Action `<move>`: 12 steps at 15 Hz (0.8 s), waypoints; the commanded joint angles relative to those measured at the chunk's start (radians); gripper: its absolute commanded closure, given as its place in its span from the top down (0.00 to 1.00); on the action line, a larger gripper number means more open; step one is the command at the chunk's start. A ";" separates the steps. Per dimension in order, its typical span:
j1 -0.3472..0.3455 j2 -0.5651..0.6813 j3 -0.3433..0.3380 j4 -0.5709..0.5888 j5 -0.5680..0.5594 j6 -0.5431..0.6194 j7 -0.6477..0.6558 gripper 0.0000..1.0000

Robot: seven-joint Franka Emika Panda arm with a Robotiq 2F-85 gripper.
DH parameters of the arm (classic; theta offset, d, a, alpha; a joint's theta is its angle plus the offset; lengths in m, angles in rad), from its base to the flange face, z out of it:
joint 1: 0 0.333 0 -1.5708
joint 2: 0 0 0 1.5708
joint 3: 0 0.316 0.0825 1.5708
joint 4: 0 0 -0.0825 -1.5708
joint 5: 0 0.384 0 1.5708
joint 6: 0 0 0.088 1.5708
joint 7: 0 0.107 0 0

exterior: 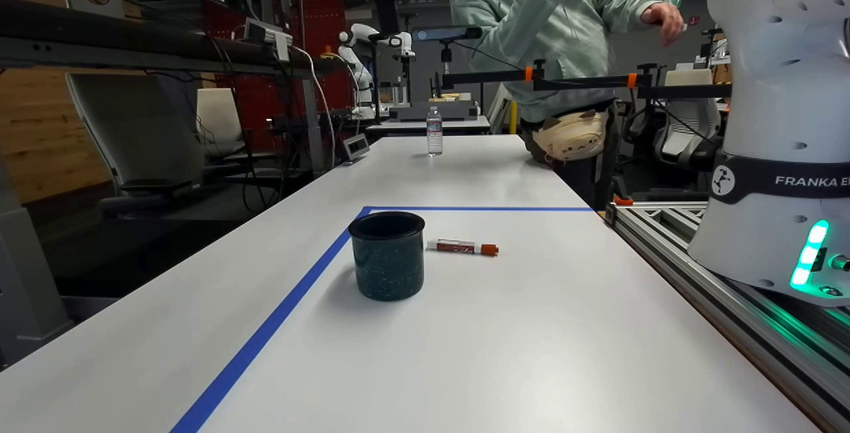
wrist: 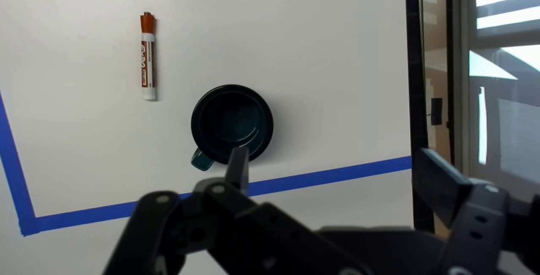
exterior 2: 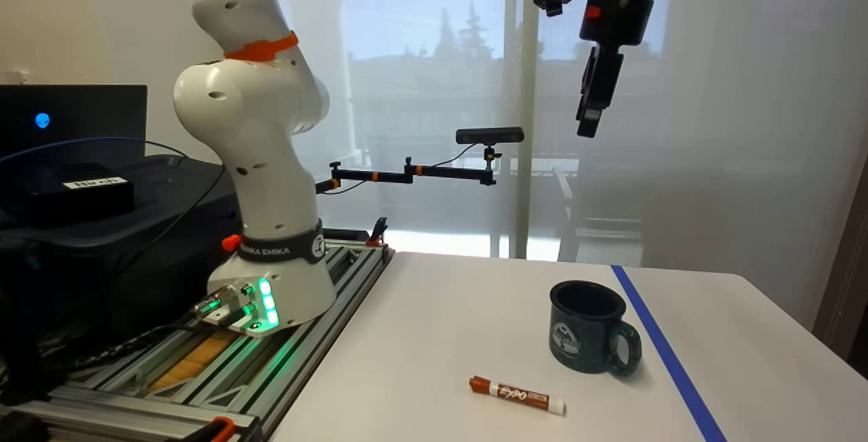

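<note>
Noted closest up: gripper [wrist: 333, 155], spread wide and released, lower right of wrist view. Sighted well above worktop [exterior 2: 407, 333], upper right, in an exterior view. Logged dark green mug [wrist: 232, 119] upright near center of wrist view, brown marker [wrist: 147, 57] lying upper left, blue tape [wrist: 329, 176] lower down.

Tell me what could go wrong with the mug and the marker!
The open gripper hangs above the table; coming down crooked, it might bump the mug. The handle sticks out and could get snagged. The marker lies on its side, so a nudge might roll it.
</note>
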 commanded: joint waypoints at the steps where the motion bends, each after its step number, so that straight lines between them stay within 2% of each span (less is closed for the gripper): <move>1: 0.001 0.021 -0.018 0.037 0.040 -0.064 -0.032 1.00; 12: -0.013 0.097 -0.042 0.090 0.039 -0.033 -0.030 1.00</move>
